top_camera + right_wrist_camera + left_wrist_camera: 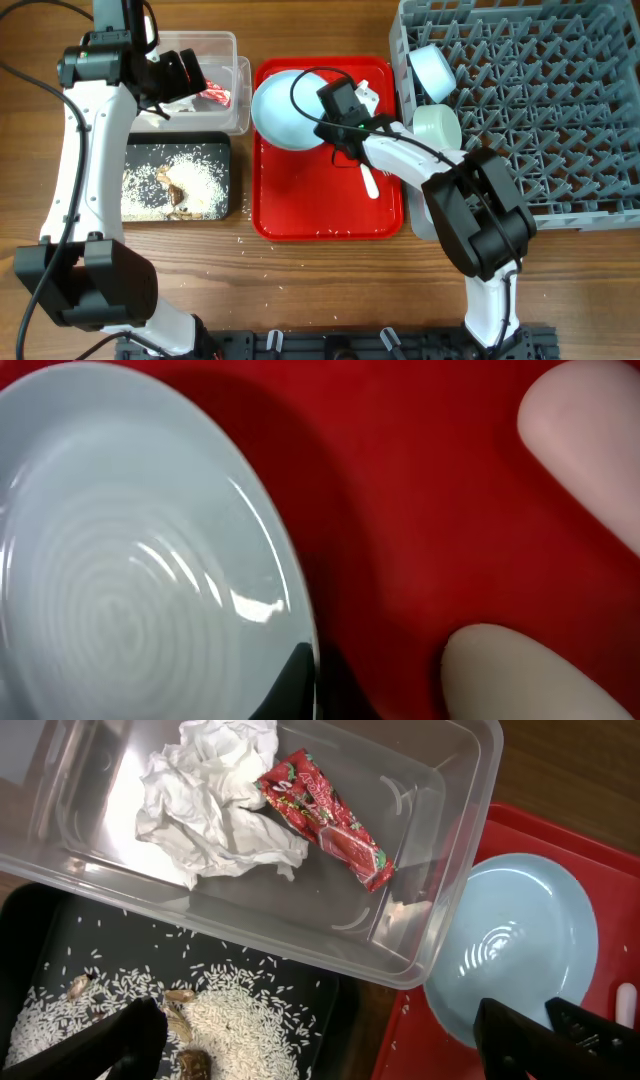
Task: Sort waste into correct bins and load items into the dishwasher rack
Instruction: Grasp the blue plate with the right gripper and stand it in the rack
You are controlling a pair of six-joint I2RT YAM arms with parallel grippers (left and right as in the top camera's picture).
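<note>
The crumpled white napkin [215,800] and red shiny wrapper [325,815] lie in the clear tub [440,870]. Rice with brown scraps [230,1030] lies in the black tray [175,180]. My left gripper [320,1050] is open and empty above the tub's near edge. The pale blue plate [285,110] is over the red serving tray [325,220]. My right gripper [338,125] is shut on the plate's right rim [305,685]. White plastic cutlery [368,180] lies on the red tray. A pale blue bowl [432,68] stands in the grey rack [540,110]. The yellow cup is not visible.
A second pale round dish [437,125] sits at the rack's left edge beside my right arm. Loose rice grains dot the wood in front of the black tray and the red tray. The clear tub [225,60] stands just behind the black tray.
</note>
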